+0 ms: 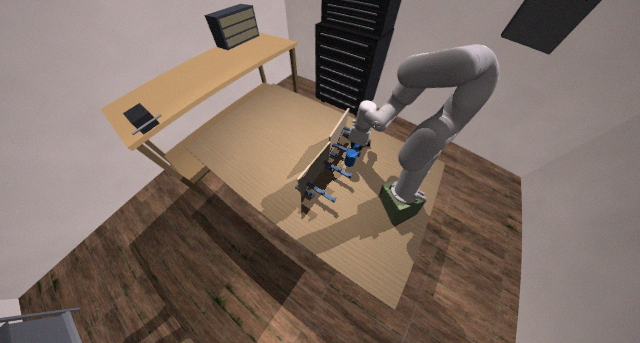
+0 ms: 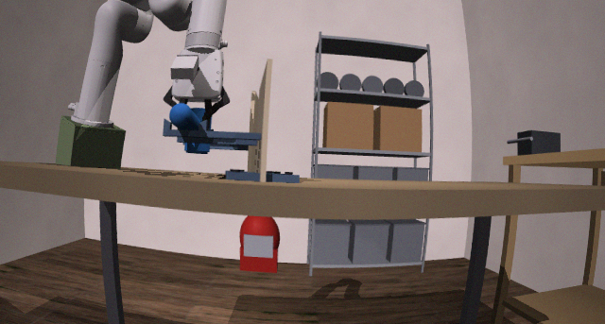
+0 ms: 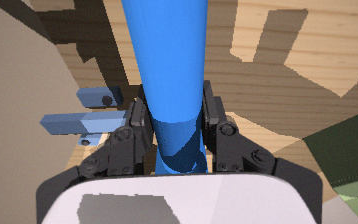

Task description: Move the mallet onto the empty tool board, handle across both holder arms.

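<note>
The blue mallet lies along the front of the far tool board, level with its blue holder arms. My gripper comes down on it from above and is shut on the handle. In the wrist view the handle runs up the frame between my two dark fingers, with the darker head also between them. In the side view the handle end sits between the fingers. The empty tool board stands beside it, with its arms bare.
The arm's green base block stands close to the right of the boards. A holder arm and a peg lie left of my fingers. A side table with a drawer box, a black tool chest and a shelf stand further off.
</note>
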Action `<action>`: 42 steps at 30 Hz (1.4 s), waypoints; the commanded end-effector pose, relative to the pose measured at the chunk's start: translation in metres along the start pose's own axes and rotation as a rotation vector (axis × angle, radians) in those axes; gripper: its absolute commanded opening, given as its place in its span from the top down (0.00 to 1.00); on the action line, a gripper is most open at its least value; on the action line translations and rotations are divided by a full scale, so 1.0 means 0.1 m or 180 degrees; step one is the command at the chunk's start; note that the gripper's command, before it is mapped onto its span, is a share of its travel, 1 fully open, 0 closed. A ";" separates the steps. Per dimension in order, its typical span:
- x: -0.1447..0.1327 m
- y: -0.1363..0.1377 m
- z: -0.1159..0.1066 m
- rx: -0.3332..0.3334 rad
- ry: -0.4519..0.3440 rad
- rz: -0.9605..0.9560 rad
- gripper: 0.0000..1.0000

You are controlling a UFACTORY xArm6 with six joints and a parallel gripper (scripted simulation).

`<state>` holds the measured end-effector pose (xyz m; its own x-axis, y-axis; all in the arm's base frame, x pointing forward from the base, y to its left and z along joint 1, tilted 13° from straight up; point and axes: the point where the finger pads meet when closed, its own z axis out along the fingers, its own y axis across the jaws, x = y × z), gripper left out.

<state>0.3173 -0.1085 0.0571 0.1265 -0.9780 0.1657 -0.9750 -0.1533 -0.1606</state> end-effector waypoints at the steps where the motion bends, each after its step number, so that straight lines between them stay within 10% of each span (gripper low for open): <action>1: 0.00 -0.01 -0.01 0.0004 0.0003 0.0000 1.00; 19: 0.00 -0.01 -0.95 0.0004 0.0006 0.0001 1.00; 28: -0.03 -0.03 -0.99 0.0002 0.0001 0.0001 1.00; 42: -1.08 -0.35 -0.97 -0.0061 -0.0063 0.0010 1.00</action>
<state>0.3137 -0.0198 0.1425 0.1339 -0.9813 0.1385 -0.9770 -0.1541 -0.1476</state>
